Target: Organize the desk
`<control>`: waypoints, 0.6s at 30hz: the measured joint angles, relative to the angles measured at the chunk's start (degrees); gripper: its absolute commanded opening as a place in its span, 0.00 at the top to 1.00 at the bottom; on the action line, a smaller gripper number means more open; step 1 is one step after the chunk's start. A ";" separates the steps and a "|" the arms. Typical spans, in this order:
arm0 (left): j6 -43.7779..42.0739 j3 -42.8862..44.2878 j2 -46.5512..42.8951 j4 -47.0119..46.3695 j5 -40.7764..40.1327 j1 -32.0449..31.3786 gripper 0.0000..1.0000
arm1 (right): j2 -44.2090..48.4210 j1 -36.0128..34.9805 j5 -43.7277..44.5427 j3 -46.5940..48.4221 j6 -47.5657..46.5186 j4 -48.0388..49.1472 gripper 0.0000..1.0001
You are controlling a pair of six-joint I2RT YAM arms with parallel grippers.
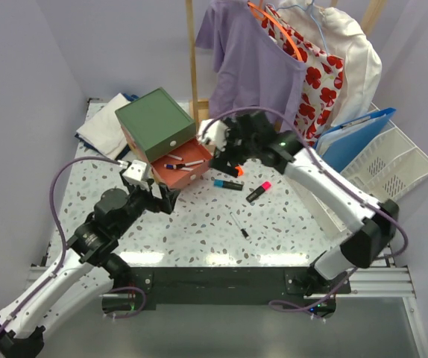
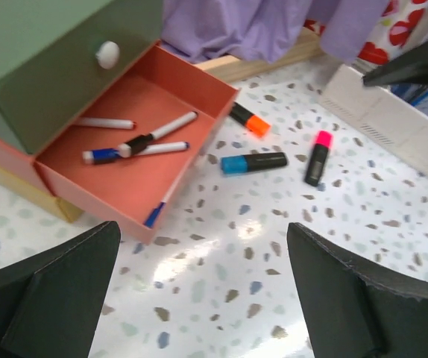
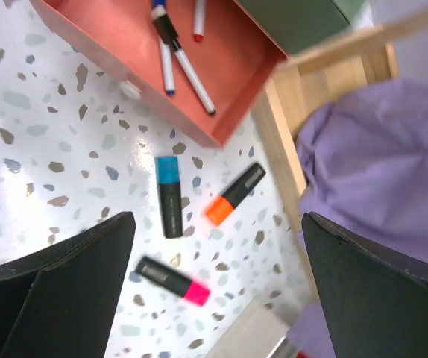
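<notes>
Desk (image 1: 199, 231): spread flat under both arms, filling the middle of the top view. Seen loose on it, just beside the open red drawer (image 2: 124, 142): blue highlighter (image 2: 253, 162), pink highlighter (image 2: 318, 155), orange highlighter (image 2: 250, 119). Left gripper (image 2: 203, 298) and right gripper (image 3: 218, 298) are both spread wide, nothing held. Risk judged: the drawer wall may be clipped on descent, or a highlighter nudged and rolled away.
</notes>
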State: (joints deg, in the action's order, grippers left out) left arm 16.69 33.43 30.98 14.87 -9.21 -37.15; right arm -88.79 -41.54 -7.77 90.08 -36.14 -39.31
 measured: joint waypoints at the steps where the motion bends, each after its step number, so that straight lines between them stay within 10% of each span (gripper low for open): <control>1: 1.44 -0.26 0.35 -0.59 1.03 0.00 0.00 | 2.86 3.02 -2.40 -2.12 1.92 0.46 0.01; 9: 18.38 -0.96 9.53 -10.14 13.00 -2.58 0.00 | 13.75 14.21 -6.84 -18.01 12.57 4.85 0.01; 18: 36.30 5.46 32.72 -10.91 3.08 -24.41 0.02 | 20.81 25.79 -9.14 -26.45 19.87 9.40 0.01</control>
State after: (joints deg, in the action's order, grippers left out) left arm 52.99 38.89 63.70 3.97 -6.13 -61.56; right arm -67.99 -15.75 -16.91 63.64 -16.27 -29.91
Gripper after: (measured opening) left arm 0.994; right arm 0.986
